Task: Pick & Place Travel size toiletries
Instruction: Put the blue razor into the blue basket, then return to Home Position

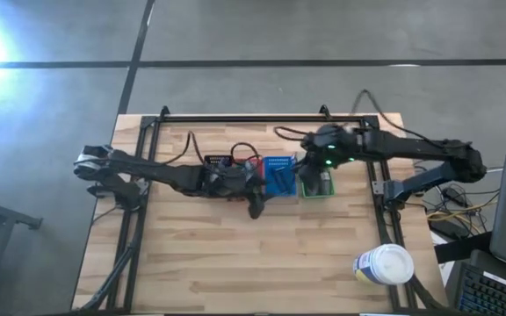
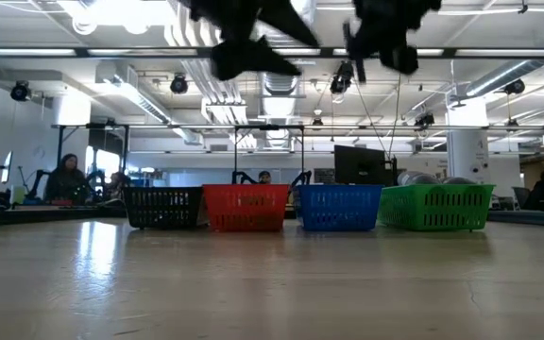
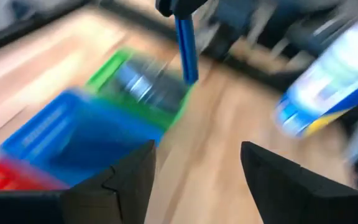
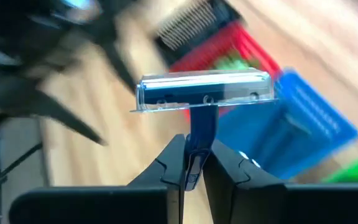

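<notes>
While the right gripper (image 4: 193,163) hangs above the row of baskets, its two dark fingers (image 4: 166,168) are pinched narrowly on the blue handle of a disposable razor (image 4: 202,93), whose clear-capped head sits crosswise just beyond the fingertips. Beyond the razor head lie the red basket (image 4: 229,46) and the blue basket (image 4: 291,127), with a corner of the green basket (image 4: 353,171) to one side of the fingers. Seen from above, the right gripper (image 1: 316,171) is over the green basket (image 1: 316,189), just beside the blue basket (image 1: 278,175). The left gripper (image 3: 194,168) holds its fingers (image 3: 132,177) wide apart with nothing between them; past the fingertips appear the blue basket (image 3: 61,134), the green basket (image 3: 107,71) holding grey oval containers (image 3: 148,90), and the razor's blue handle (image 3: 186,46) hanging above that basket. A white round canister (image 3: 331,78) stands upright farther off on the wooden table (image 3: 222,155). In the high view the left gripper (image 1: 255,204) is near the front edge of the blue basket. The low view shows black (image 2: 162,208), red (image 2: 245,207), blue (image 2: 338,207) and green (image 2: 435,207) baskets standing in a row, both arms raised above them; people sit in the room behind
</notes>
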Available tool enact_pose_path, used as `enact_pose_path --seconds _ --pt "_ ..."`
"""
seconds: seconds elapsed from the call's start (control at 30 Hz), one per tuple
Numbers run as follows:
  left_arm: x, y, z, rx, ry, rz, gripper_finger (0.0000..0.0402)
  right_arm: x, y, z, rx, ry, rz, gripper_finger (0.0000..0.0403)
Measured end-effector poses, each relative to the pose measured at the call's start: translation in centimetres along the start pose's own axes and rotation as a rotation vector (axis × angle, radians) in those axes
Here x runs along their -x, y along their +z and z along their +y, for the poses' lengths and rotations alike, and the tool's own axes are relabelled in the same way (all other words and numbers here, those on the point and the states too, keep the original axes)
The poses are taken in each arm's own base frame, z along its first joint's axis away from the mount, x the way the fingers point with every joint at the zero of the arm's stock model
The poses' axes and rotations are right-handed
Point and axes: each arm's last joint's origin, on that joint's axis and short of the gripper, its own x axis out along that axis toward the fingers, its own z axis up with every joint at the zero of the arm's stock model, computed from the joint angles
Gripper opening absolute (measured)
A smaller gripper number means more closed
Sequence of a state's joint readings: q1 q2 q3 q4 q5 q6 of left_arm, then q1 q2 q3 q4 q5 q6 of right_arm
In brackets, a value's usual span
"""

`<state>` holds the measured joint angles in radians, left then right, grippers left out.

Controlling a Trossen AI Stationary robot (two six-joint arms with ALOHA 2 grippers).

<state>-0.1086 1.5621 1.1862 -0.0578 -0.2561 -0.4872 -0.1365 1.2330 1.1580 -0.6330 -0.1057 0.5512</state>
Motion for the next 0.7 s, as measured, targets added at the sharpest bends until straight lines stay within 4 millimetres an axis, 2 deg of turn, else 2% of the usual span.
enact_pose_path --seconds 0.13,0.33,0.53,0.7 --pt "1.5 -1.5 1.0 -0.016 0.124 0.115 0.0241 -3.8 -0.1 -3.3 -0.116 -0.090 0.092 0.0029" --pt "3.5 -2.7 2.1 -0.021 0.146 0.145 0.0238 -9.3 -0.2 -8.3 -0.291 -0.156 0.228 0.0044" --pt "5.3 -4.2 4.2 -0.015 0.180 0.151 0.0238 -13.2 0.2 -10.9 -0.384 -0.113 0.341 0.0062" --pt "6.8 -5.3 6.4 0.013 0.217 0.143 0.0238 -15.1 0.8 -11.1 -0.446 -0.098 0.386 0.0078"
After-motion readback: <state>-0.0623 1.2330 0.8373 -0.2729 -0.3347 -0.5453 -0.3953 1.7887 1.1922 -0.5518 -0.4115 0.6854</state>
